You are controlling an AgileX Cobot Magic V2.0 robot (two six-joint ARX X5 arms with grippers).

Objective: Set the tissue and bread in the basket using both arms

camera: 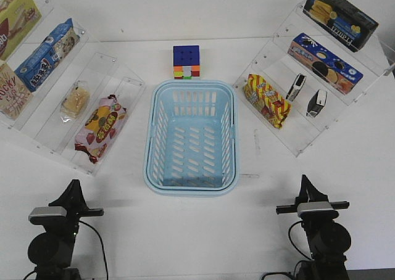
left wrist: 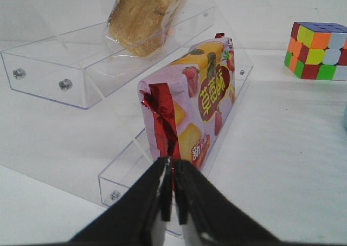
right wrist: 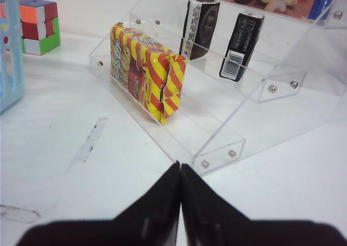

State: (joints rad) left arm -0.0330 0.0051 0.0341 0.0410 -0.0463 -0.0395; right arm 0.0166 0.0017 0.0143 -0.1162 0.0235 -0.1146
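Centrally, the light blue slotted plastic basket (camera: pixel 191 135) sits between clear racks: wrapped golden-tan bread (camera: pixel 74 101) left, black-and-white tissue pack (camera: pixel 296 87) right (upright). Black left gripper (left wrist: pixel 172 194) and right gripper (right wrist: pixel 180 194) both pressed together.

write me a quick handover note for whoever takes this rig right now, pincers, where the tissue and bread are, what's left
Left pincer: shut, holding nothing, back near the table's front edge.
Right pincer: shut, holding nothing, also pulled back.
Bread: on the left clear rack, beside the strawberry snack bag.
Tissue: two packs stand on the right clear rack.
Basket: centre of the table, nothing in it.
Done: nothing.
Left: pick the bread and a tissue pack, put both in the basket.
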